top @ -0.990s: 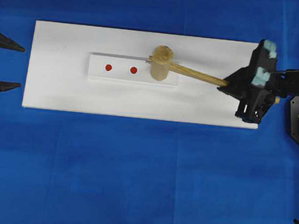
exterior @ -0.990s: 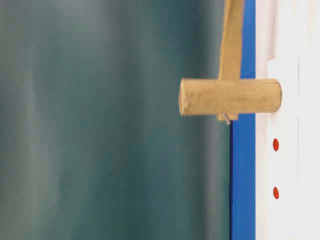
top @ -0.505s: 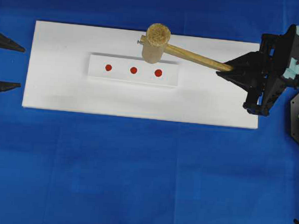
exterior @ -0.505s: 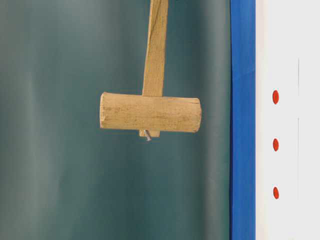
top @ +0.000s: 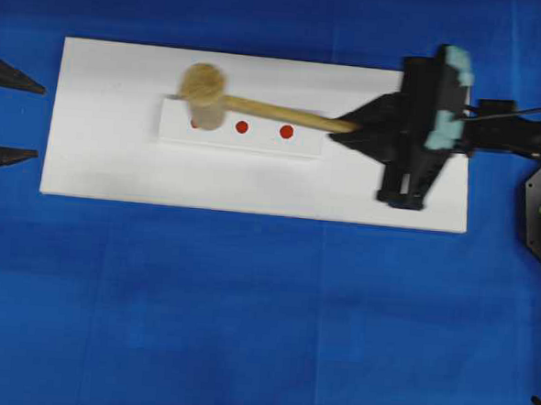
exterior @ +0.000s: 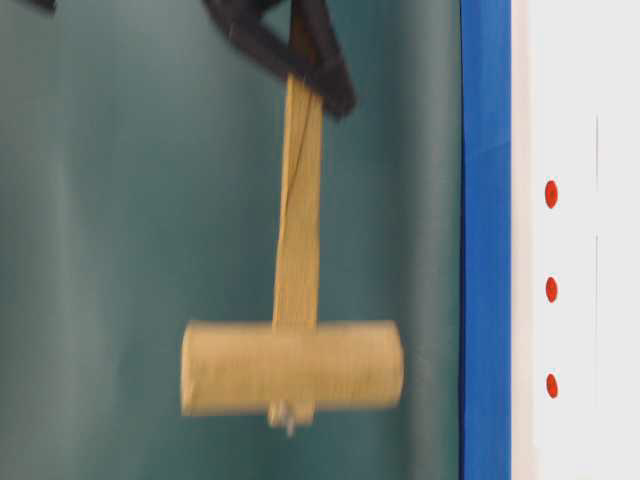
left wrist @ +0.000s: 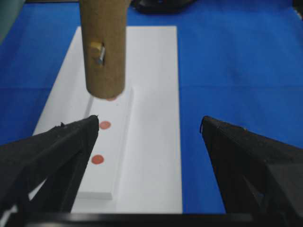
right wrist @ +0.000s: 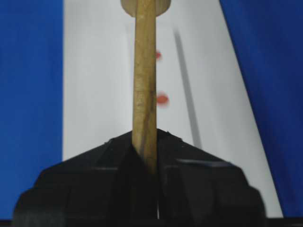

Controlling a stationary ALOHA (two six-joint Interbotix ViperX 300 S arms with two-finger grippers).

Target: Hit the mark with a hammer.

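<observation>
At far left of the overhead view, the left gripper (top: 9, 118) sits idle with jaws wide. Mid-frame, the hammer (top: 204, 93) has its head raised over the leftmost red mark (left wrist: 111, 98), so that strike looks pending. Its handle runs right into the right gripper (top: 348, 132), clamped on its end.
</observation>
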